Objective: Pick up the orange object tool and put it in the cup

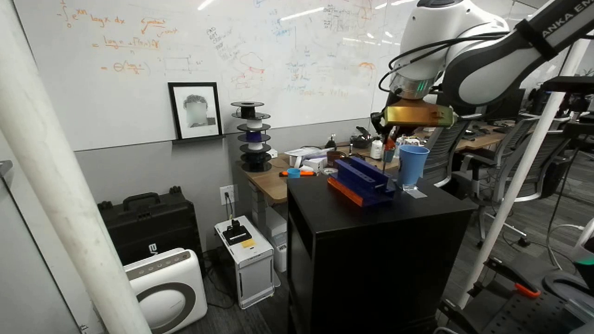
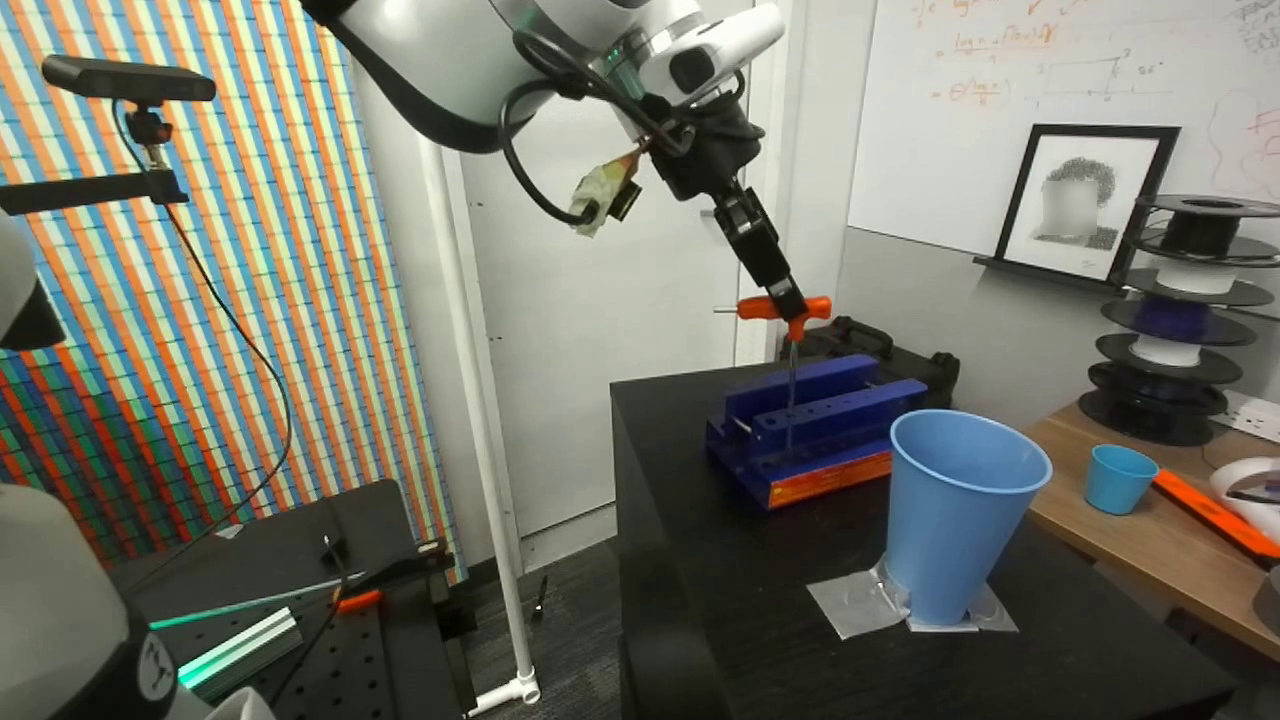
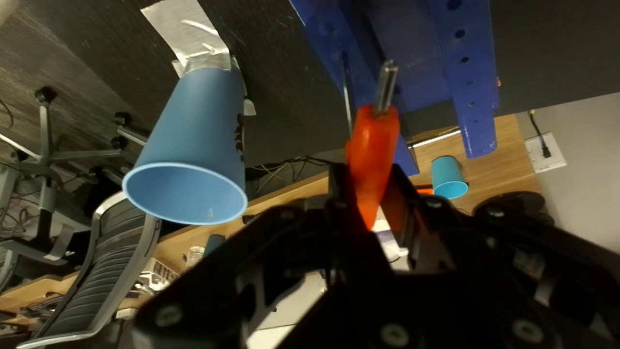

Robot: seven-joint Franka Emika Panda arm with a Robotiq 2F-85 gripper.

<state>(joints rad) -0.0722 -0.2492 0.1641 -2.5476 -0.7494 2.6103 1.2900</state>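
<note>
The orange tool [image 2: 760, 308] has a T-shaped handle, a thin metal shaft pointing down and a short metal stub at one side. My gripper [image 2: 789, 300] is shut on its handle, above the dark blue tray [image 2: 840, 415]. The shaft's lower end meets a holed rail of the tray; I cannot tell whether it sits in a hole. In the wrist view the orange handle [image 3: 374, 140] is between the fingertips [image 3: 369, 182]. The tall light blue cup [image 2: 950, 530] stands upright beside the tray, taped down; it also shows in the wrist view [image 3: 198, 121].
The tray and cup stand on a black cabinet [image 1: 334, 211]. A wooden desk behind bears a small turquoise cup [image 2: 1120, 480], a stack of spools [image 2: 1170, 330] and clutter. Office chairs [image 1: 436, 155] stand beyond the cabinet. A white pole [image 1: 510, 185] rises near it.
</note>
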